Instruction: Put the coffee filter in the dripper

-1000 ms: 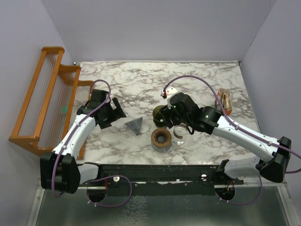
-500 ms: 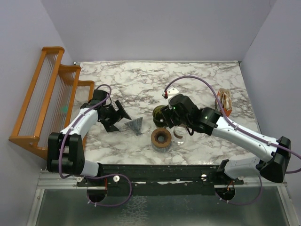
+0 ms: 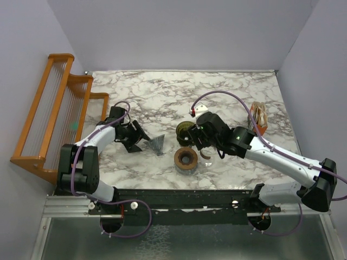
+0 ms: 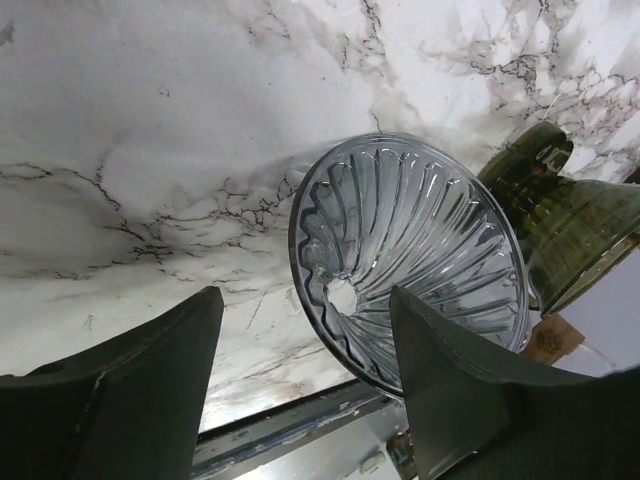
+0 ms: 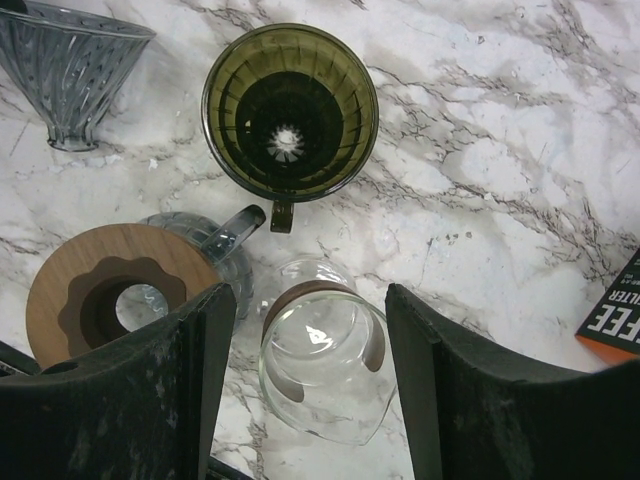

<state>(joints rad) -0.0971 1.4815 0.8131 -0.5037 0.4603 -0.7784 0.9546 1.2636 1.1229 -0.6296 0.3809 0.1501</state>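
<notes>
Currently the marble table (image 3: 162,92) shows open surface along its far edge, the left gripper (image 4: 305,300) and the right gripper (image 5: 310,292) stand spread wide, holding nothing, and the dripper (image 5: 290,110) sits upright mid-table (mouth up), apart from the ribbed clear cone (image 4: 400,250) and the tipped glass cup (image 5: 320,370).

Robot lab enclosure: plain lilac walls (image 3: 179,32); marble-print table (image 3: 162,89); arms (image 3: 282,154) bolted to rail (image 3: 179,197).

Room above dripper (image 5: 290,110); glass cup (image 5: 322,370), disc (image 5: 60,285) seemingly crowding.
</notes>
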